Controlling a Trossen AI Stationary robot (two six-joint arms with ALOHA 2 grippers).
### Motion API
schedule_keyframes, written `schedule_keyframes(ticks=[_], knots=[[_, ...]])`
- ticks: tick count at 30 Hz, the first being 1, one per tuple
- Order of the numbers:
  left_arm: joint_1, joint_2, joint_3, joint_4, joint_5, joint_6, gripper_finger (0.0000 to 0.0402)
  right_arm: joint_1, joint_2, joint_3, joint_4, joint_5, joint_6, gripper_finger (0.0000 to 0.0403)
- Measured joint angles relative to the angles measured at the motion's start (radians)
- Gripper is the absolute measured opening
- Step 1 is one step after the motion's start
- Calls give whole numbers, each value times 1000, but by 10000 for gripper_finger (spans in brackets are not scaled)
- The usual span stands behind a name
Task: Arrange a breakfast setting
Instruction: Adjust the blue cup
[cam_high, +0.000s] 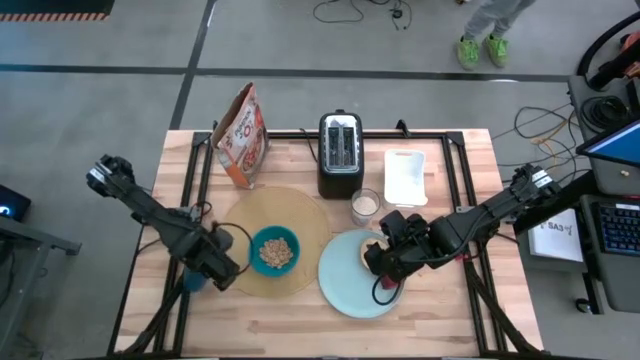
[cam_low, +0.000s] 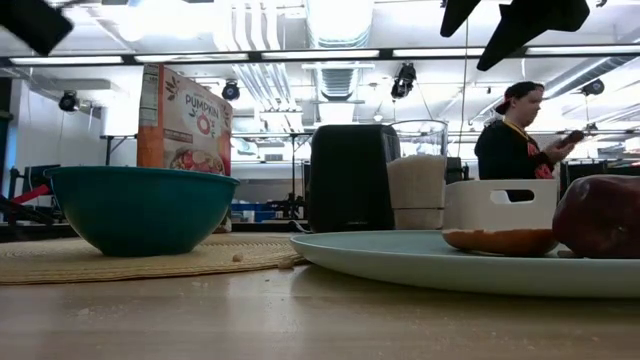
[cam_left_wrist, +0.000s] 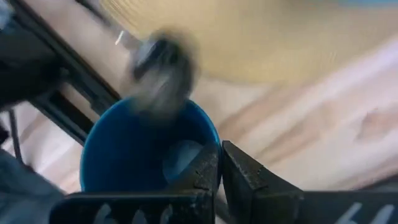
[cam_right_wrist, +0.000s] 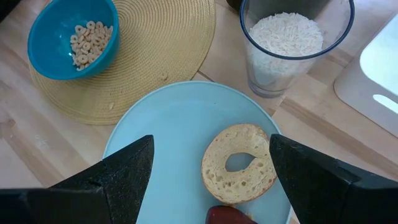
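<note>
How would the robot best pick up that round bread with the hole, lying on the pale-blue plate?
Probably from straight above, fingers closing across the outer edge of the round bread. It lies flat on the large pale-blue plate, so its sides are low; the open right gripper already hangs over it. The dark red fruit crowds one side.

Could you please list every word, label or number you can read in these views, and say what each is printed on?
"PUMPKIN": on the front of the cereal box, in the low view.
"O's", in large orange letters below it: only partly legible.
Smaller print on the cereal box: too small to read.
White paper right of the table: handwriting too small to read.
</note>
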Motion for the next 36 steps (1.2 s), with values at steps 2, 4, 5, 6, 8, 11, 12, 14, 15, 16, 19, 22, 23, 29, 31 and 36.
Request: schedule_keyframes(ticks=[2,4,5,6,8,11,12,14,15,16,19,22,23,29,31,36], knots=[[-31,-1,33,-25,-102,-92,1,0,0,0,0,2,0,306],[-72,-1,47,-25,-209,-181,1,0,0,0,0,10,-1,306],[-93,-1,48,-27,-245,-228,1,0,0,0,0,17,-1,306],[-112,-1,48,-29,-277,-277,1,0,0,0,0,22,-2,306],[-154,-1,44,-29,-324,-366,1,0,0,0,0,24,-2,306],[-214,4,34,-34,-384,-472,1,0,0,0,0,25,-2,306],[-233,9,31,-38,-405,-504,1,0,0,0,0,25,-2,306],[-266,25,22,-40,-436,-555,1,0,0,0,0,26,-2,306],[-279,37,18,-41,-440,-578,1,0,0,0,0,27,-2,306],[-291,50,14,-39,-438,-599,1,0,0,0,0,30,-3,306],[-311,95,10,-38,-406,-623,1,0,0,0,0,38,-2,306],[-322,139,10,-31,-413,-622,0,0,0,0,0,50,-2,306],[-324,153,10,-24,-415,-622,0,-1,0,0,0,51,-2,306],[-347,200,11,5,-407,-628,2,-5,0,0,0,51,-5,306],[-356,207,10,8,-386,-633,9,-5,0,0,0,51,-5,306],[-380,204,9,25,-379,-650,45,-5,0,0,0,51,-5,306]])
